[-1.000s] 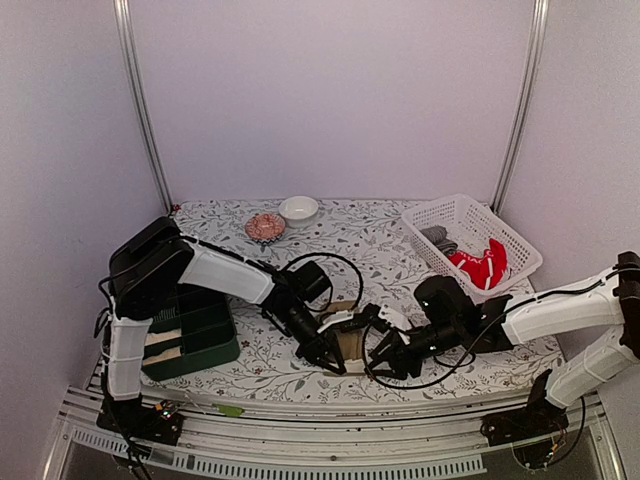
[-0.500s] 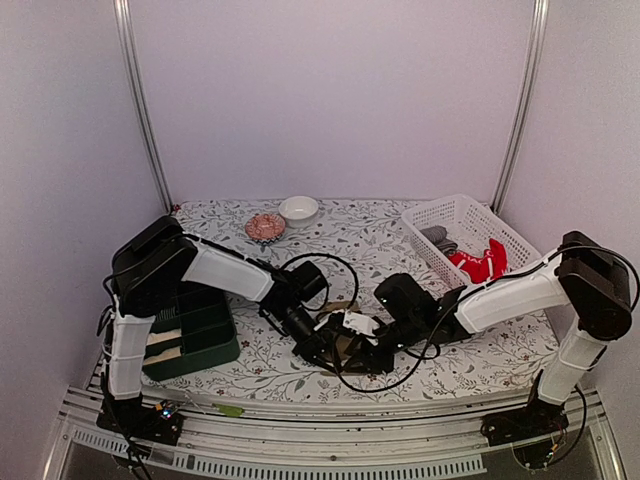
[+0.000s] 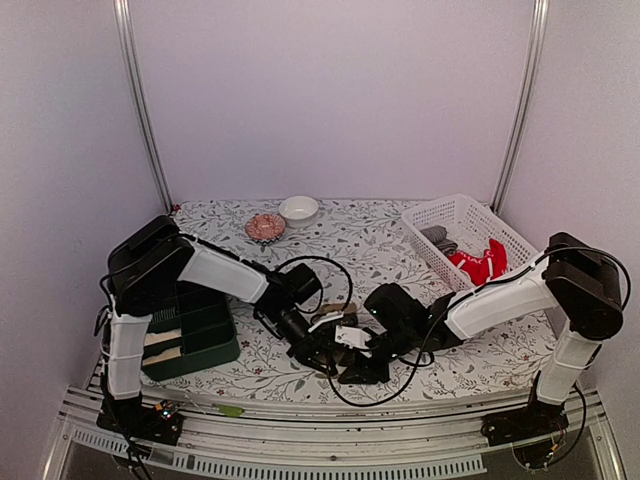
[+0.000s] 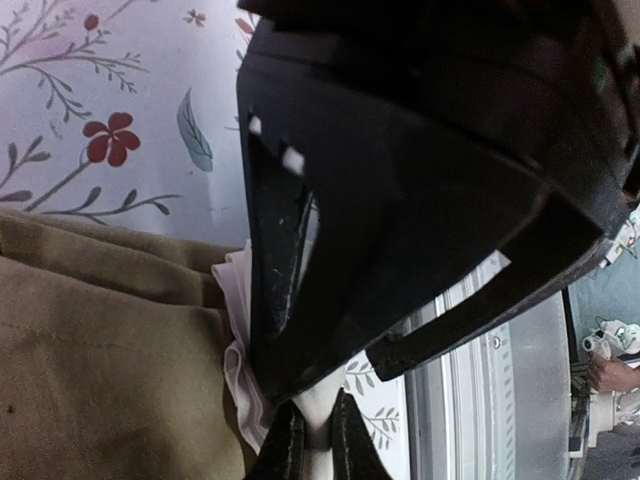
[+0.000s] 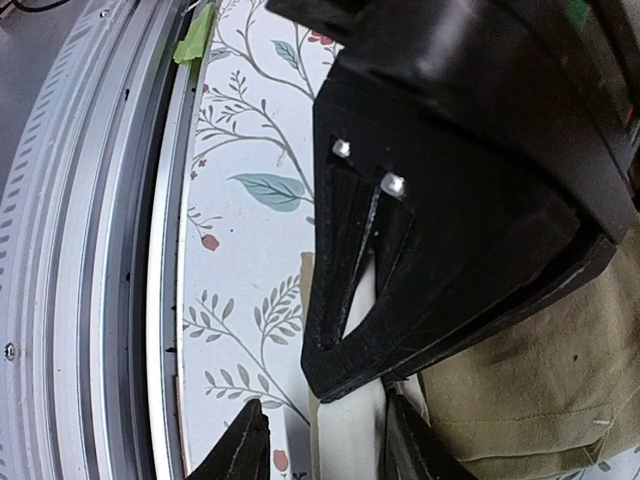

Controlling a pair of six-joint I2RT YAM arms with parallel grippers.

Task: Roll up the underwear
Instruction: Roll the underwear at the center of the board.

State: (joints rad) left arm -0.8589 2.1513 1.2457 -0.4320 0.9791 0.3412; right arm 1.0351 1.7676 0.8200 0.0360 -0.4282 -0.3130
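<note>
My left pincer (image 4: 318, 445) is clamped on the white edge of the khaki underwear (image 4: 100, 350), whose folds run toward its tips. My right pincer (image 5: 325, 452) stands half open astride its cream edge, gripping nothing. Only the top view shows the basket (image 3: 520, 250) beyond my right pincer, with one red underwear (image 3: 482, 265) and one grey piece (image 3: 437, 238). There my pincers hide the khaki's long axis.

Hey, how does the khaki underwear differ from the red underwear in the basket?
The khaki underwear is tan, the red underwear bright red. The khaki one lies on the table, pinched by the left end effector; the red one sits untouched in the white basket. Both are soft cloth.
</note>
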